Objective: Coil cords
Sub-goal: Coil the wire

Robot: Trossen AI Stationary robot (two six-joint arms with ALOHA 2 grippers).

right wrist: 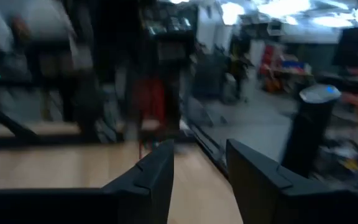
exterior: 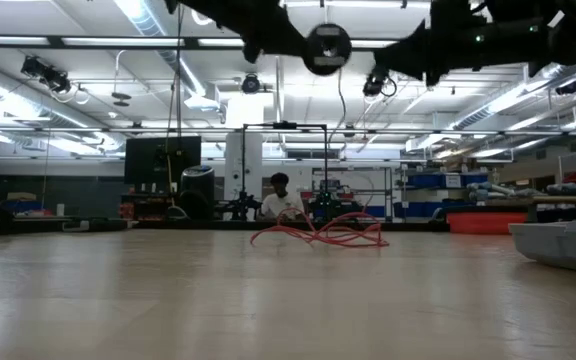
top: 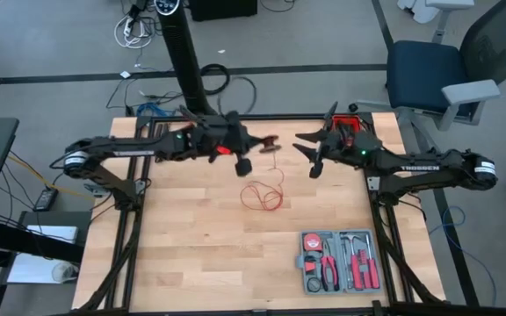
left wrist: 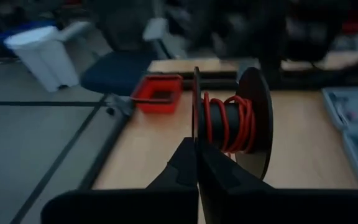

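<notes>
1. While we looked across the worktop (top: 191,254), we saw the grey tool case (top: 339,261) nearest.
2. We found the red cord (top: 263,195) lying in loose loops mid-worktop, one strand rising.
3. We saw the left pincer (left wrist: 197,163) clenched on a black spool (left wrist: 232,121) wound with cord.
4. We saw the right pincer (right wrist: 199,165) released, empty, held above the worktop's far side.

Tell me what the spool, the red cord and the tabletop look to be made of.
Round black spool: probably matte plastic, with thin, flat, dull discs. Thin bright red cord: a flexible thread-like line, likely plastic-coated, lying in loose loops and wound on the spool. Pale wooden tabletop: wood, showing plank seams and grain with a light sheen.
</notes>
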